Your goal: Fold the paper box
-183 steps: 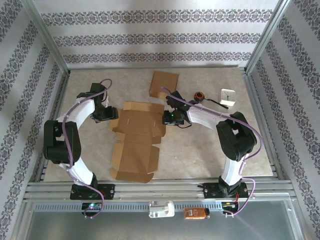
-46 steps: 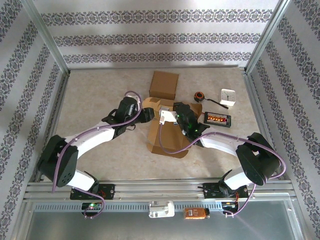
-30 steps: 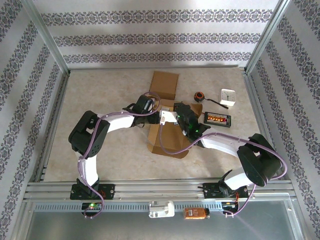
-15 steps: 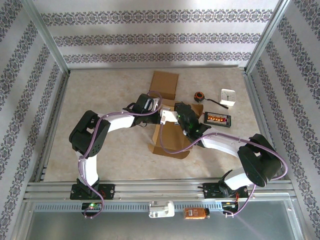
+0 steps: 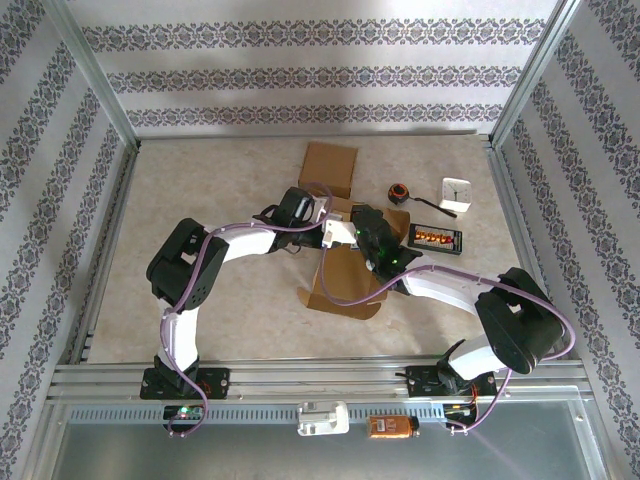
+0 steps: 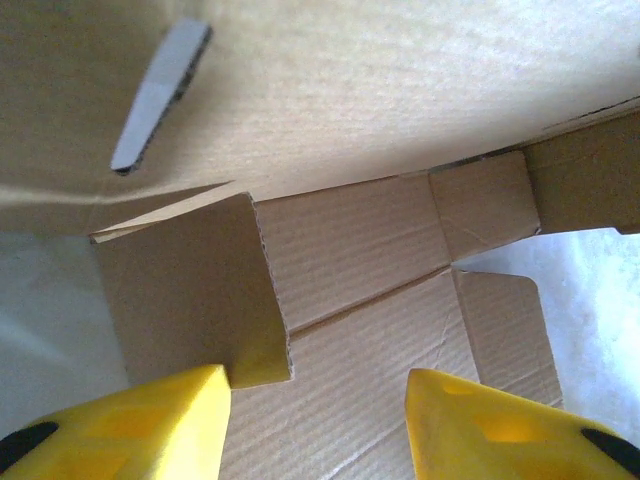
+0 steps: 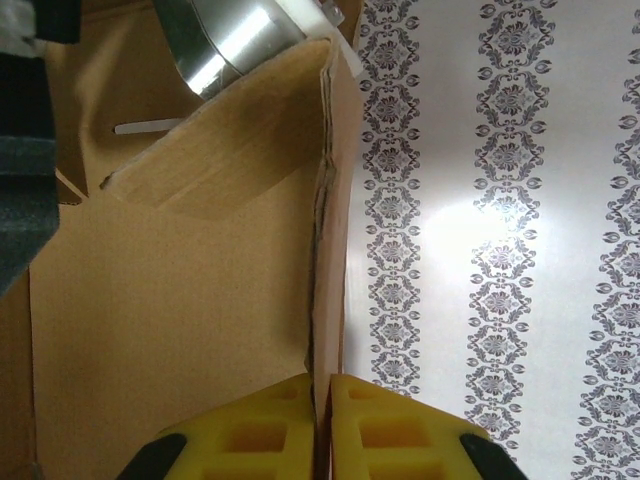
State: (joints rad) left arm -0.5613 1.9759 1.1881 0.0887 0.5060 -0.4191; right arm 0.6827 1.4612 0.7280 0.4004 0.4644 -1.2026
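From above, the paper box (image 5: 345,285) sits about the middle of the table (image 5: 200,190), a little nearer the far edge. It is partly raised: its near panels lie flat on the surface and its far end stands up between the two arms. The left end effector (image 5: 316,211) reaches in at that raised end from the left, and the right end effector (image 5: 334,232) meets it from the right, the two nearly touching. A flat cardboard piece (image 5: 328,170) lies by the middle of the far edge, just beyond the box. A white clock (image 5: 457,193) stands toward the far right corner, with a small black round object (image 5: 398,192) to its left and a black tray with orange contents (image 5: 433,238) on its near side.

The left wrist camera looks into the paper box (image 6: 380,230). The left end effector (image 6: 318,425) is open – its yellow fingers (image 6: 130,420) stand well apart, with corrugated floor panels showing between them. A side flap (image 6: 190,300) stands just beside the left-hand finger, its lower corner at the finger's inner edge. A narrow slot (image 6: 160,95) is cut in the panel overhead.

The right wrist camera shows the right end effector (image 7: 322,420) closed on the paper box (image 7: 170,300) – a thin upright wall edge (image 7: 322,200) runs down and is pinched between the two yellow fingers. A folded flap leans inward near the top, below a shiny metal cylinder (image 7: 225,40). Patterned wallpaper (image 7: 500,200) lies behind the wall.
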